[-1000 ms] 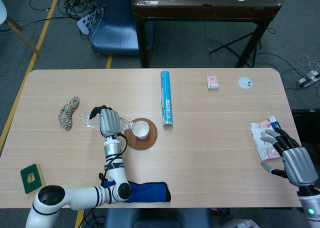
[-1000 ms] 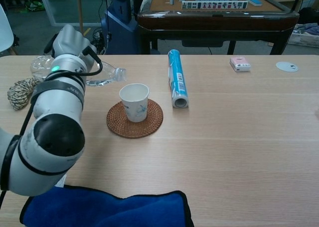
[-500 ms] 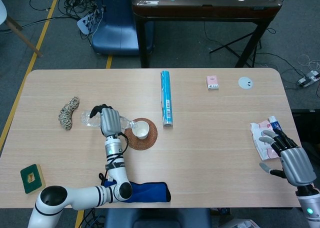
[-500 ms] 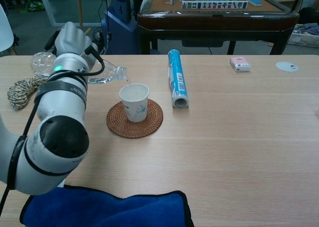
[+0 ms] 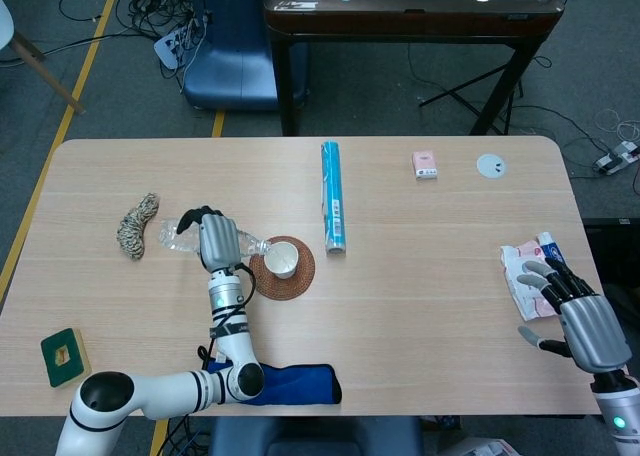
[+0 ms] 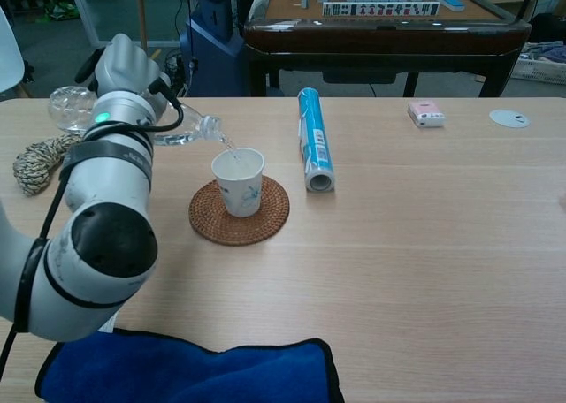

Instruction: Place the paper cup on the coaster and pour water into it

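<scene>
The paper cup (image 6: 239, 180) stands upright on the coaster (image 6: 239, 210). At its 10 o'clock, the left hand (image 5: 218, 240) grips the tilted water bottle (image 6: 168, 128), neck at the cup rim, a thin stream entering. The right hand (image 5: 580, 316) rests with fingers spread, holding nothing, at the table's (image 5: 430, 306) 4 o'clock edge.

paper cup (image 6: 239, 181): white, blue print | coaster (image 6: 240, 211): brown woven | cloth (image 6: 190, 371): blue
</scene>
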`<move>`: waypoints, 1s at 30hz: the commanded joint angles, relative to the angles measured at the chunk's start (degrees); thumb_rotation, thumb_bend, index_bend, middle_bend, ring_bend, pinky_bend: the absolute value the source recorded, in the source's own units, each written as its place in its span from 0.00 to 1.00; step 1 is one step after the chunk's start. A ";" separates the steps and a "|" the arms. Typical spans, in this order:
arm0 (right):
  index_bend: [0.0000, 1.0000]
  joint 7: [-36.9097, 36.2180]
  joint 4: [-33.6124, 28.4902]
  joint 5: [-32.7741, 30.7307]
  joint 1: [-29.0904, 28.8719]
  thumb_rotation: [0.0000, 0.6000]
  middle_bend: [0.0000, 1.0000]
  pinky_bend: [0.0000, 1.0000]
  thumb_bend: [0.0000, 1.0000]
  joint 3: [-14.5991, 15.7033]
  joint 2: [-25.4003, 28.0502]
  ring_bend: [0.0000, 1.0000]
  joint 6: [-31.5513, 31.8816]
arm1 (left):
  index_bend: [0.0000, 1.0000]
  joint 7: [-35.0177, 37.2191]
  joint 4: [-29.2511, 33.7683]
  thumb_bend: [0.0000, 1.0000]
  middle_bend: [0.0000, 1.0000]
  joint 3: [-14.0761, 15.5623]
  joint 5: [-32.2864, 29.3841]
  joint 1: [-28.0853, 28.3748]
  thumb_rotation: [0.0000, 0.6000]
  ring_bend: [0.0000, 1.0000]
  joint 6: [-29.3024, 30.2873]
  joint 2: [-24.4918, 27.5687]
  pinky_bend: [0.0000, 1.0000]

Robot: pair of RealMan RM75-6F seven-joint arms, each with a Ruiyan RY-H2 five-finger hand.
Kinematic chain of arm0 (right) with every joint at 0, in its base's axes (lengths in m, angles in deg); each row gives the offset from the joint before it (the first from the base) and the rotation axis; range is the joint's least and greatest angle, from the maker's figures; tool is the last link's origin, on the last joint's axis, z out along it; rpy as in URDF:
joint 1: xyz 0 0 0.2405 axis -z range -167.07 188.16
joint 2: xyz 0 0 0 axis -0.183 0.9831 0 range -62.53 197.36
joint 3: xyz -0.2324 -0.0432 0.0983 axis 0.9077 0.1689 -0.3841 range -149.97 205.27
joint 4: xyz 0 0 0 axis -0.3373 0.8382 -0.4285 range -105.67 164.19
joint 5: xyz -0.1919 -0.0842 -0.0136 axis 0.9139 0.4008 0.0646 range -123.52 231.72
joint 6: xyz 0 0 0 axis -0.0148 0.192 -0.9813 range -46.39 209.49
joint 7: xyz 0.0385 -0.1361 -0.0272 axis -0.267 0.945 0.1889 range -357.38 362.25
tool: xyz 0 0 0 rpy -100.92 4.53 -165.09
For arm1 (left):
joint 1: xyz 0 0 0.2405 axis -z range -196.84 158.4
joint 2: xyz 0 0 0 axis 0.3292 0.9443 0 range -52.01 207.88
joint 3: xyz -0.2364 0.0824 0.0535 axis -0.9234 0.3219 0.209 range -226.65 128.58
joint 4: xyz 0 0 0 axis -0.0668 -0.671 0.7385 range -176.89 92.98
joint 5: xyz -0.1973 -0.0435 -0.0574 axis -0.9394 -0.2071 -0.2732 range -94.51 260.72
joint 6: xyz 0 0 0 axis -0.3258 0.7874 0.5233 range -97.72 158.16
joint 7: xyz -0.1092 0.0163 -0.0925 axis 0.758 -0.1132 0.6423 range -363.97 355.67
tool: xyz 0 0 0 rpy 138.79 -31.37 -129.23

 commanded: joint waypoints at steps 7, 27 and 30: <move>0.30 0.19 0.03 -0.11 -0.08 1.00 0.20 0.32 0.01 0.07 -0.11 0.11 -0.27 | 0.69 -0.93 0.14 0.13 0.76 0.15 0.34 -0.04 1.00 0.49 0.00 0.00 0.54; 0.30 0.23 0.23 -0.35 -0.21 1.00 0.20 0.32 0.01 0.11 -0.29 0.11 -0.66 | 0.69 -1.57 -0.05 0.13 0.76 -0.09 0.19 -0.81 1.00 0.49 -0.77 0.54 0.54; 0.30 0.19 0.21 -0.46 -0.24 1.00 0.20 0.32 0.01 0.11 -0.26 0.11 -0.79 | 0.69 -1.73 0.11 0.13 0.76 0.05 0.16 -0.98 1.00 0.49 -0.86 0.74 0.54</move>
